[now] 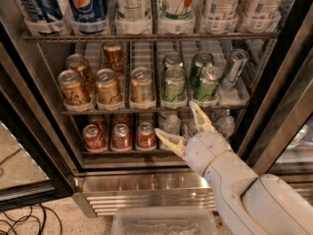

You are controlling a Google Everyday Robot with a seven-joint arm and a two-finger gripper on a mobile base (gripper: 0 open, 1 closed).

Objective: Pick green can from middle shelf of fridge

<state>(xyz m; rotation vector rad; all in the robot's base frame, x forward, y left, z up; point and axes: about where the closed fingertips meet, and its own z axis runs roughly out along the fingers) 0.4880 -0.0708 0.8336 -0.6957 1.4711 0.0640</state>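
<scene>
The fridge [146,190] stands open in front of me. On the middle shelf [117,111], a pale green can [174,86] stands at the front of its lane, with another one [172,60] behind it. My gripper [174,117] is open and empty. It sits just below and in front of the front pale green can. One fingertip points up at the shelf rail to the can's right. The other reaches left in front of the bottom rack. It touches no can.
Darker green cans [207,82] and a tilted silver can [234,68] stand right of the pale one, gold-brown cans [108,86] to its left. Large cans [85,4] fill the top rack. Red cans [120,136] and water bottles [171,124] sit below. A clear bin [164,223] lies at my base.
</scene>
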